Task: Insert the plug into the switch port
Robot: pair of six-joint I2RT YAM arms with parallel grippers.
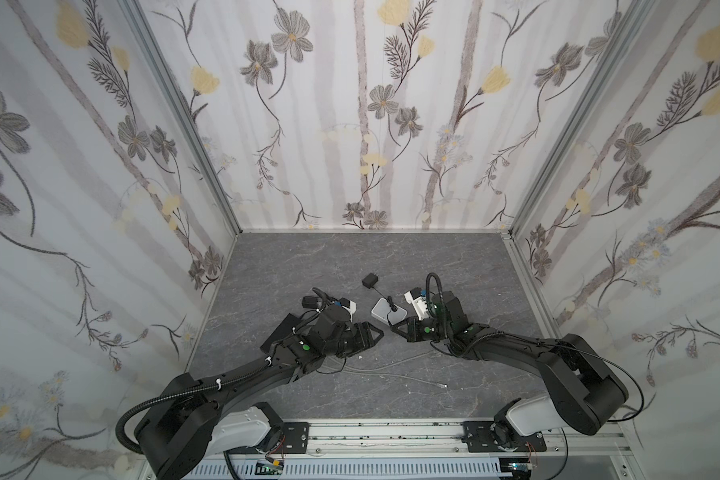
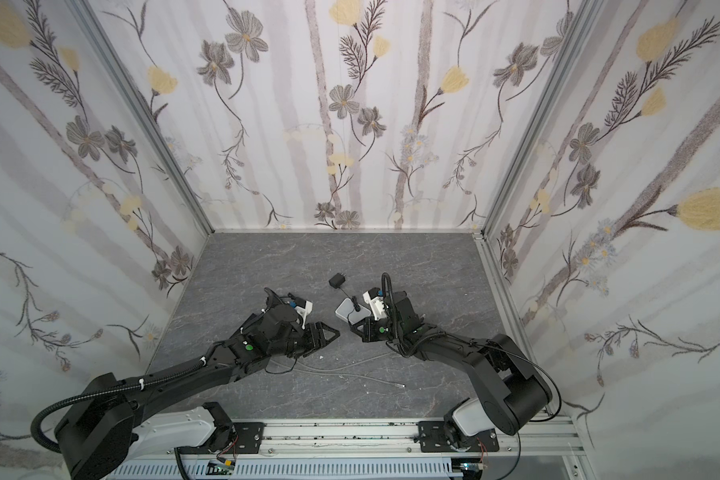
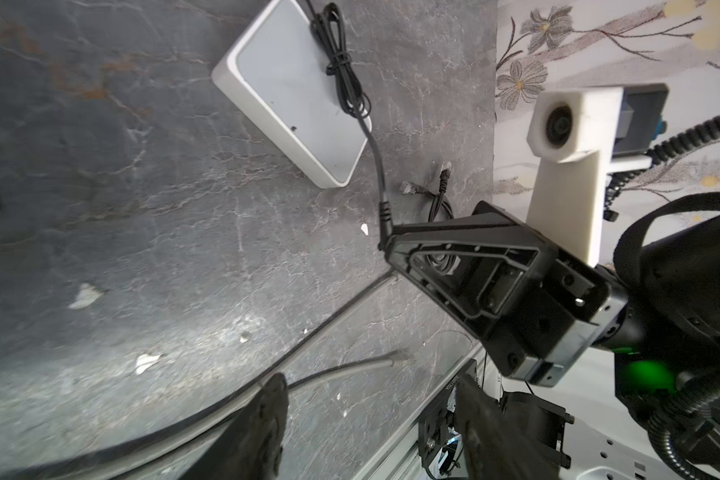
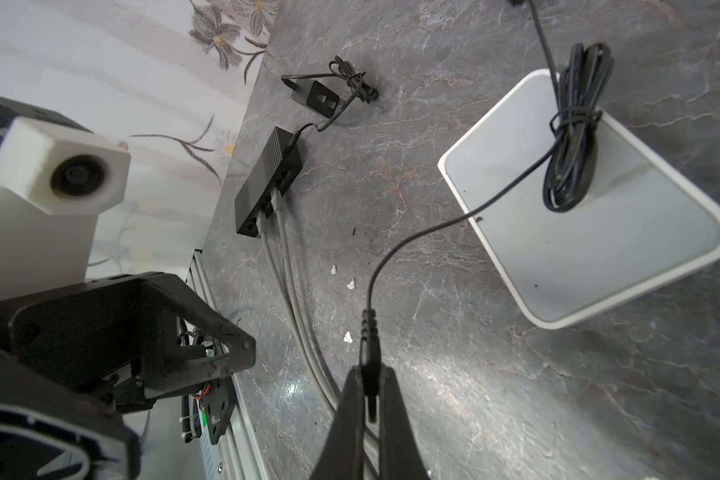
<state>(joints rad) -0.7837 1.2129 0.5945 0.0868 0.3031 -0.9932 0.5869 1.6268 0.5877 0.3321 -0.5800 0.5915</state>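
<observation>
right tool (image 4: 370, 372) clamps plug (image 4: 369, 332) | left tool (image 3: 371, 399) parted | both low, tips facing

On the grey tabletop (image 1: 308, 266) the white box (image 1: 380, 311) lay with a black cable (image 1: 392, 305) on it; the left gripper (image 1: 378, 332) and right gripper (image 1: 394, 328) pointed toward each other, near it.

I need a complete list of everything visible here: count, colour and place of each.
box: one, white with grey top, mid-table.
plug: one, black, in the right pincer; its bundled cable lies on the box.
adapter: one, black, beyond the box.
hub: one, black, under the left arm.
second adapter: one, black, beside the hub.
grey cables: two, grey, plugged into the hub.
table: one, dark grey.
walls: three, floral, around the table.
left pincer: one, black, open.
right pincer: one, black, shut on the plug.
</observation>
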